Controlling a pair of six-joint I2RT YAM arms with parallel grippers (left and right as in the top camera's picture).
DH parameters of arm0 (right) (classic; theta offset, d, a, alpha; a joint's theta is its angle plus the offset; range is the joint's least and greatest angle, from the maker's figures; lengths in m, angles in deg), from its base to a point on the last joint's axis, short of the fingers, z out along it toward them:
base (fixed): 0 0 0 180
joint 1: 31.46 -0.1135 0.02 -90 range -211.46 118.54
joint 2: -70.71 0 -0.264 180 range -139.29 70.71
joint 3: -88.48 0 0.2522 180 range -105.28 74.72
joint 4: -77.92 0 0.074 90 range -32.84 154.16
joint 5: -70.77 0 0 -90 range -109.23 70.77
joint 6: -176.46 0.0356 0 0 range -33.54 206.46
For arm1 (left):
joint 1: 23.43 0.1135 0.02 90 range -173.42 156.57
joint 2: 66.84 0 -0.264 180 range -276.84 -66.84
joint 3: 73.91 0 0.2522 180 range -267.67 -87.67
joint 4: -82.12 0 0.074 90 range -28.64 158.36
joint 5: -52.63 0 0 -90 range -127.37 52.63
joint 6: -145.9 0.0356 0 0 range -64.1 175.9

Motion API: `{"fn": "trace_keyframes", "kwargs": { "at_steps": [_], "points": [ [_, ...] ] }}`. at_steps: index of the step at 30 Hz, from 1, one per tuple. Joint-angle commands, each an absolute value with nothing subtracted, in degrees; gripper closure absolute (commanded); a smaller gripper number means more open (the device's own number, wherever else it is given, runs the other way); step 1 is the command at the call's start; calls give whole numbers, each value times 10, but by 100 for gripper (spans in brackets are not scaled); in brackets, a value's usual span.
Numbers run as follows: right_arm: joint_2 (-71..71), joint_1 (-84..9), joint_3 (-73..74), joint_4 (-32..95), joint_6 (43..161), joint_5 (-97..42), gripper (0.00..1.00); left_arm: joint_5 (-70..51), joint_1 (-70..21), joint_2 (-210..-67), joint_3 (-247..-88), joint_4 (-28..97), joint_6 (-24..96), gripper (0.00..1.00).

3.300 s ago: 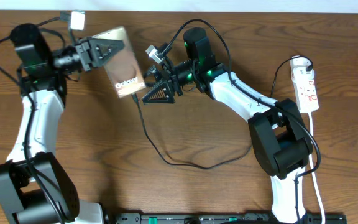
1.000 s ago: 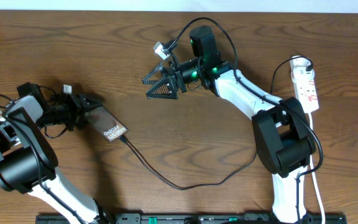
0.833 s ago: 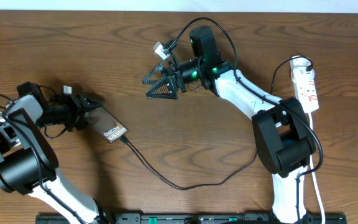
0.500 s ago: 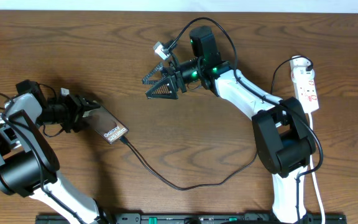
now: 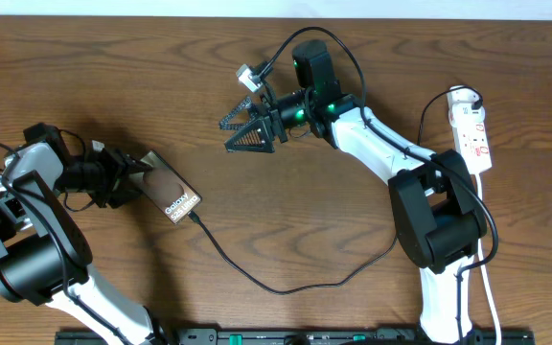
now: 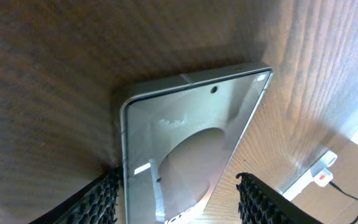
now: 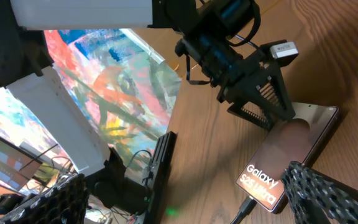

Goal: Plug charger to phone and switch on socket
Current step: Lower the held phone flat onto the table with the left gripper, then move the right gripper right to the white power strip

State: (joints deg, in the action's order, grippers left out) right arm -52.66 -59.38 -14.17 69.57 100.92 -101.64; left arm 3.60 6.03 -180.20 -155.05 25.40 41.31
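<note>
The phone (image 5: 172, 190) lies face up on the wooden table at the left, "Galaxy S25 Ultra" readable (image 7: 261, 185). The charger (image 5: 276, 288), a thin black cable, has its connector (image 5: 192, 217) in the phone's lower end. My left gripper (image 5: 134, 180) is open at the phone's far end; in the left wrist view the phone (image 6: 191, 143) reaches between the fingers, close to the left one and apart from the right one. My right gripper (image 5: 247, 129) hangs open and empty over the table's middle. The socket (image 5: 472, 134), a white strip with red markings, lies at the far right.
The black cable loops across the table's front under the right arm to the socket. The socket's white cord (image 5: 487, 278) runs down the right edge. A black rail (image 5: 286, 337) lines the front edge.
The left gripper has opened wider and come down toward the table's front. The phone now lies flat on the table. The right arm has not moved.
</note>
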Motion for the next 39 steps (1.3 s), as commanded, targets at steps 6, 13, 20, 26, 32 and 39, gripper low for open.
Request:
{"fn": "trace_keyframes", "kwargs": {
  "at_steps": [6,13,20,26,32,39],
  "points": [
    [-522,-589,-144,695,1001,-1006,1,-123,64,-1811,-1521,229,395,37],
    [-522,-589,-144,694,1002,-1006,1,-108,64,-1628,-1521,216,390,36],
    [-522,-574,-144,613,1088,-850,1,70,25,-1456,-1521,279,432,29],
    [-479,-525,-145,414,1065,-604,1,71,-92,-1397,-1522,335,431,28],
    [-313,-456,-145,275,1048,-395,1,70,-197,-1397,-1522,421,432,27],
    [-78,-316,-145,240,1034,-217,1,-32,-262,-1398,-1520,407,432,24]
  ]
}}
